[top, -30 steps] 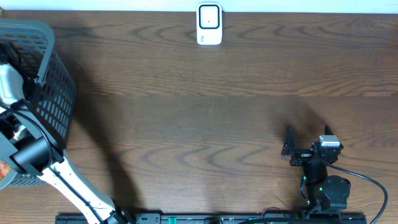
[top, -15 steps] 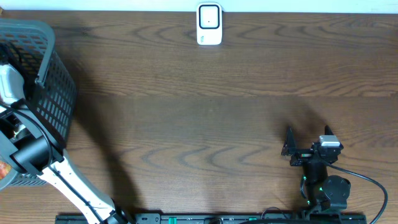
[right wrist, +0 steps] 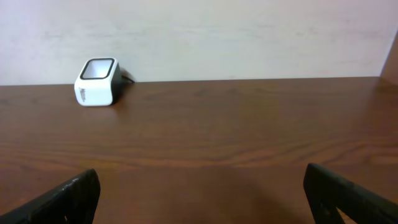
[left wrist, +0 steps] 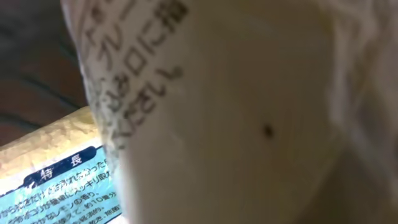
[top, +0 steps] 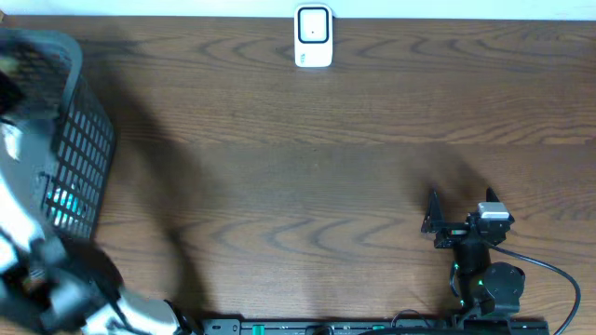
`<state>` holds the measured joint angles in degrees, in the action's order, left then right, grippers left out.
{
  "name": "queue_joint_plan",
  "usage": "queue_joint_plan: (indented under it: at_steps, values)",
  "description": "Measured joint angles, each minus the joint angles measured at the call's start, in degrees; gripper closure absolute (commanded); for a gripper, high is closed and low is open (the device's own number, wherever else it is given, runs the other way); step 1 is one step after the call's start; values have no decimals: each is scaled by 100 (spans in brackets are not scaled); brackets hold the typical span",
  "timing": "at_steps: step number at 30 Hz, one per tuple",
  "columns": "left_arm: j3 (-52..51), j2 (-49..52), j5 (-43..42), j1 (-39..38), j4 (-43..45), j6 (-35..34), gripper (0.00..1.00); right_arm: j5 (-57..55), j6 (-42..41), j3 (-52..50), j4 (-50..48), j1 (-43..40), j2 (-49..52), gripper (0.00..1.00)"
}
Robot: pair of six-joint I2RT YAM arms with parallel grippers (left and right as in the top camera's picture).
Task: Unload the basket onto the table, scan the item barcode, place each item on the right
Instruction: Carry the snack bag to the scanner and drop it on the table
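**Spotter:** Shifting since 1 second ago, your left arm (top: 51, 293) is now smearing across the near-left corner of the overhead view, below the grey basket (top: 88, 140). Your right arm is sitting just where it was.

**Operator:** Where is the scanner?

**Spotter:** From overhead, the white scanner (top: 314, 37) is standing at the far edge of the table (top: 279, 186), near the middle and well apart from the basket. A teal glow (top: 63, 200) is showing through the basket's mesh. Your right gripper (top: 461, 209) is resting by the near-right edge, its jaws spreading wide and holding nothing.

**Operator:** And the item?

**Spotter:** Your left wrist camera is filling up with a pale packet (left wrist: 249, 124) carrying black Japanese print, so close that it is blurring. Behind it, at lower left, a yellow packet (left wrist: 56, 174) with a blue label is lying. Your fingers are not showing in this view. The left gripper is sitting nearly closed, but I cannot tell whether it is pinching the pale packet.

**Operator:** Right wrist?

**Spotter:** Your right wrist camera is looking across the table at the scanner, which is standing far left against the pale wall (right wrist: 249, 31), its dark window tilting upward. The 2 black fingertips (right wrist: 68, 196) are framing the lower corners, well apart.
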<state>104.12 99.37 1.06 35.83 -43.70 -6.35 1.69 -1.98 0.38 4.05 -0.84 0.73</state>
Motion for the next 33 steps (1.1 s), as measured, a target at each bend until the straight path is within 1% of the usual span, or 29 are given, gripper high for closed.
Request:
queue_joint_plan:
  at_steps: [1, 2, 4, 6, 8, 11, 14, 16, 18, 24, 28, 33]
  values:
    - [9, -181, -31, 0, 22, -50, 93, 0, 0, 0, 0, 0, 0, 1]
    - [72, -680, -79, 0, 57, -177, 93, -2, 0, 0, -2, 0, 0, 1]
    - [109, -1294, -103, 0, 87, -365, 93, -2, 2, 0, -2, 0, 0, 1]
    - [127, -1827, -140, 0, 66, -708, 93, -2, 2, 0, -2, 0, 0, 1]
    - [129, -2214, -330, 0, 4, -1193, 93, -2, 0, 0, 0, 0, 0, 1]
    - [129, -2588, -1043, -42, 0, -1768, 93, -2, 0, 0, -2, 0, 0, 1]
    - [129, -2771, -2076, -365, 190, -2085, 93, -2, 0, 0, 0, 0, 0, 1]
    - [129, -2804, -2638, -785, 282, -2208, 93, -2, 0, 0, 0, 0, 0, 1]
    - [127, -2800, -3051, -1362, 284, -2264, 93, -2, 0, 0, -2, 0, 0, 1]
    - [127, -2621, -3528, -2962, 205, -2166, 93, -2, 0, 0, -2, 0, 0, 1]
    - [127, -2258, -3473, -3976, 31, -2057, 93, -2, 2, 0, -2, 0, 0, 1]
    - [125, -1530, -2872, -4994, -284, -2035, 93, -2, 2, 0, -2, 0, 0, 1]
